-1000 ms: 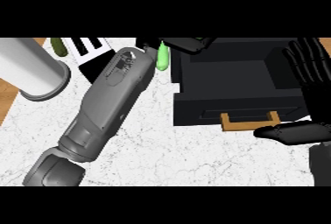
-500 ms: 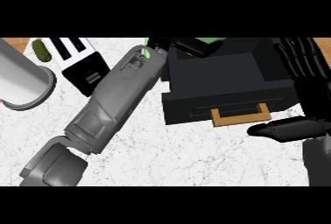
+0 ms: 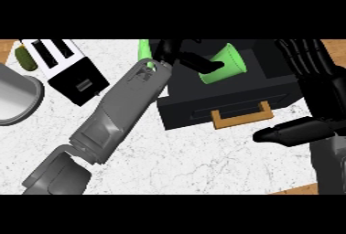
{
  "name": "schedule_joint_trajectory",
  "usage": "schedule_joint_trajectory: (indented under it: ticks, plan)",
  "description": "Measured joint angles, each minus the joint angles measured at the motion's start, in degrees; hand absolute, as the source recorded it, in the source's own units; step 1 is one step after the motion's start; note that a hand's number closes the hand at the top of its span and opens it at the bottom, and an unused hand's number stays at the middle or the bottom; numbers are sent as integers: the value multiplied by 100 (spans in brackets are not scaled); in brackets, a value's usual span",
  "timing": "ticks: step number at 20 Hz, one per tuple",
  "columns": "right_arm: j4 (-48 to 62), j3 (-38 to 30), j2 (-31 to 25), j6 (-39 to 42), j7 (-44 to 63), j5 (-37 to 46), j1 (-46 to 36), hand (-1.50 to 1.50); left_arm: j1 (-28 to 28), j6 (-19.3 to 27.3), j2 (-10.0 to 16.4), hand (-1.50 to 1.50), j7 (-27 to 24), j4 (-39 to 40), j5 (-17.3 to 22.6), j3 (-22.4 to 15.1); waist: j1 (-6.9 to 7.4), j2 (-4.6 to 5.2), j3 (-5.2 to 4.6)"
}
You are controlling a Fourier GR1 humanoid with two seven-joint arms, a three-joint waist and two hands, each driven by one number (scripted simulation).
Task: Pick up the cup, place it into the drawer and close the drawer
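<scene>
Head view shows a white marble counter (image 3: 202,167) bearing toaster (image 3: 74,75) and drawer (image 3: 229,103).

A black toaster (image 3: 71,68) with a white slotted top sits askew at the upper left of the white marbled tabletop (image 3: 202,160). Just beside its far left corner lies a small dark-green oval item (image 3: 25,58), too small to name. A grey cylindrical container (image 3: 17,98) shows at the left edge, partly cut off, near the toaster. A brown wooden surface (image 3: 5,45) borders the tabletop's corners.
</scene>
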Motion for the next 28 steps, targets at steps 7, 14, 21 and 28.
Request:
schedule_joint_trajectory:
  ticks: [7, 14, 21, 28]
  plan:
    - [57, 428, 109, 683, 80, -619, -207, 150, 253, -95, 0, -150, -514, -316, 682, 102, -144, 41, -9]
    - [73, 1088, -332, 1850, 391, -961, 3, 150, 257, -24, 0, -150, -1154, -585, 1360, 353, 5, -35, -14]
    - [-65, 1535, -999, 2229, 594, 153, 273, -150, 176, 191, 0, -150, -1453, -454, 1667, 455, 414, -133, -10]
    - [615, 2102, -941, 1544, 45, 2060, 551, -150, 501, 15, 14, -150, -1761, -585, 1920, 520, 841, -189, -8]
